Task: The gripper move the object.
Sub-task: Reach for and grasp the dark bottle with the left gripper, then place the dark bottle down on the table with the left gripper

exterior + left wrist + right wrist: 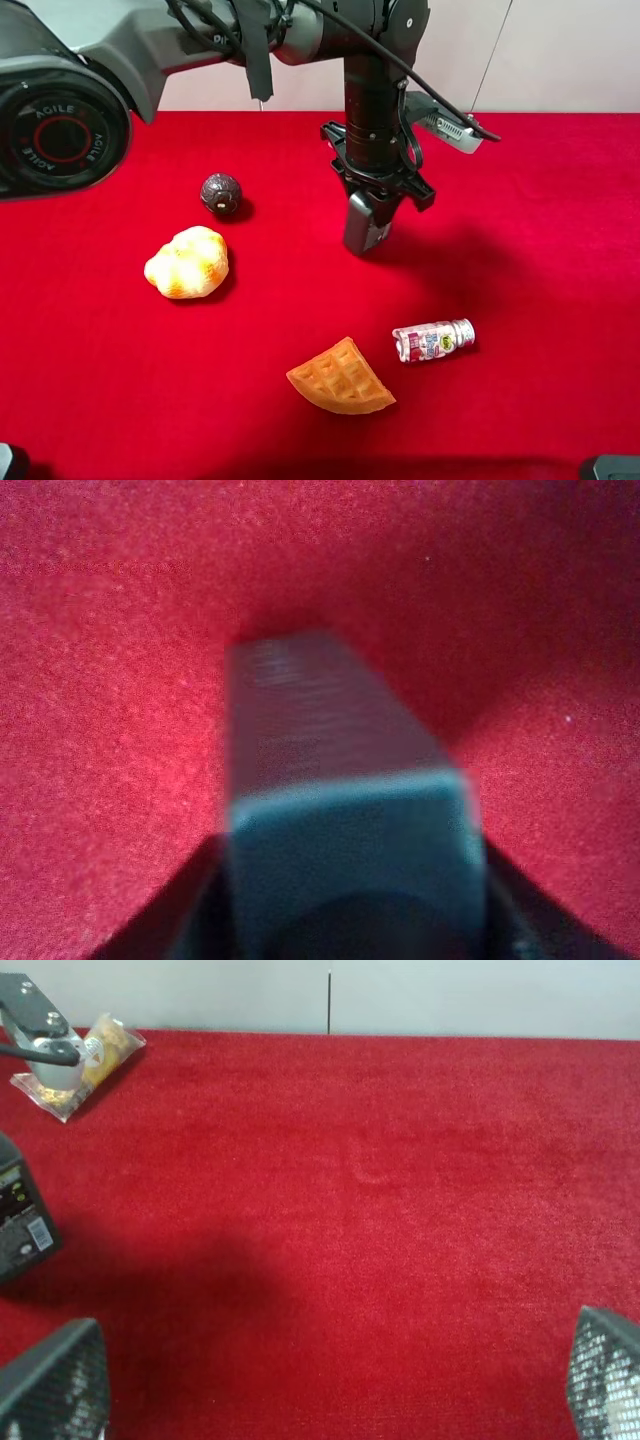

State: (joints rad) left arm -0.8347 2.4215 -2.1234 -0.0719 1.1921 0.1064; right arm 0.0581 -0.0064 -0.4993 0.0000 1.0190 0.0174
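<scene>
I see the pump bottle (pixel 362 230) upright at frame centre, clamped under the left end effector (pixel 375 195). On the table (pixel 540 260), the ball (pixel 220 193) lies to its left, with the bun (pixel 187 262) below that. The waffle (pixel 340 378) and the small bottle (pixel 433 340) lie side by side at lower centre.

Red table (pixel 560 250): ball (pixel 220 193), bread (pixel 187 262), waffle (pixel 340 378), bottle (pixel 433 340)

Blurry bottle (pixel 320 740), top behind hand (pixel 377 198)
</scene>
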